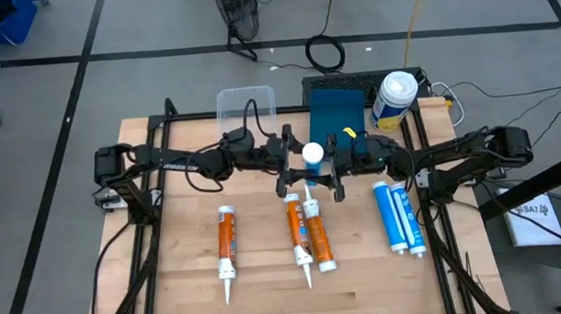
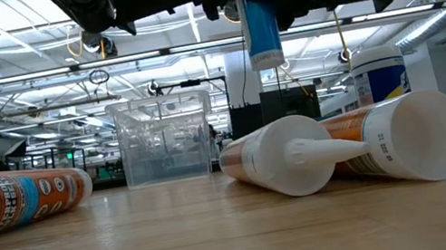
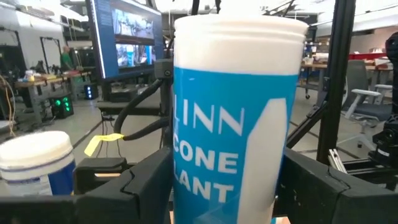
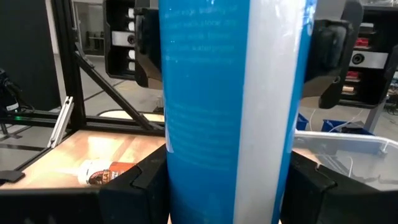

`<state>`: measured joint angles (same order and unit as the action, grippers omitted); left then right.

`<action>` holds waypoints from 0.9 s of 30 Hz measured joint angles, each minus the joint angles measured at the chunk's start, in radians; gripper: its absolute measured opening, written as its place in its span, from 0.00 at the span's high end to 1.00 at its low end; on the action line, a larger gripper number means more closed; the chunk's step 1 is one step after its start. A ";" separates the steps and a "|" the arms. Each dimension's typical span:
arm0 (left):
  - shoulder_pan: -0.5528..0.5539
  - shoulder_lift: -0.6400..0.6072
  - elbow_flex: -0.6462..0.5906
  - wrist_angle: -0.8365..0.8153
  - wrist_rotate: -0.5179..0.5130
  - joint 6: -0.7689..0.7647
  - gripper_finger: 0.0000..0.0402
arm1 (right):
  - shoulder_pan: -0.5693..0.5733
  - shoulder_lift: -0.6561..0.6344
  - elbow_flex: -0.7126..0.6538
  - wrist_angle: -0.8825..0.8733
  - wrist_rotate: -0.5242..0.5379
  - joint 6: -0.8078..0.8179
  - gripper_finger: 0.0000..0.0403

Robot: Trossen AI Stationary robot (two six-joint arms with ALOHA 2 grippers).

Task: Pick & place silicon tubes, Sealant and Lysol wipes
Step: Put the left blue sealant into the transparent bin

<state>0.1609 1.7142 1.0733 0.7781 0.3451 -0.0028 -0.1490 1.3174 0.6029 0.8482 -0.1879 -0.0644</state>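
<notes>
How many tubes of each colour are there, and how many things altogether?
Orange tubes: 3
Blue tubes: 3, two lying on the table, one held upright in the air between both pincers
Lysol wipes canister: 1
Clear plastic bin: 1
Total: 8

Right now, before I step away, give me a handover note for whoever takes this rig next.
Left gripper: part open around the blue sealant tube, held upright above mid-table.
Right gripper: shut on the same tube from the other side; it looks like a hand-off.
On the table: one orange tube lying left, two orange tubes side by side in the middle, two blue tubes lying right.
Lysol wipes: upright at the far right edge, untouched.
Done: one tube lifted.
Left: place it, then the five lying tubes and the wipes.
</notes>
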 joint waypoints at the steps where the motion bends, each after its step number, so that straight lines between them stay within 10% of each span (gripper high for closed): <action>1: 0.000 0.000 0.000 -0.002 -0.007 -0.009 0.37 | 0.000 0.000 0.000 -0.001 0.000 0.001 0.50; 27: 0.000 0.000 0.000 -0.032 -0.081 -0.009 0.37 | 0.000 0.000 0.000 0.003 0.011 0.036 0.50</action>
<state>0.1612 1.7142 1.0733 0.7460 0.2644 -0.0116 -0.1493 1.3174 0.6029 0.8513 -0.1764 -0.0284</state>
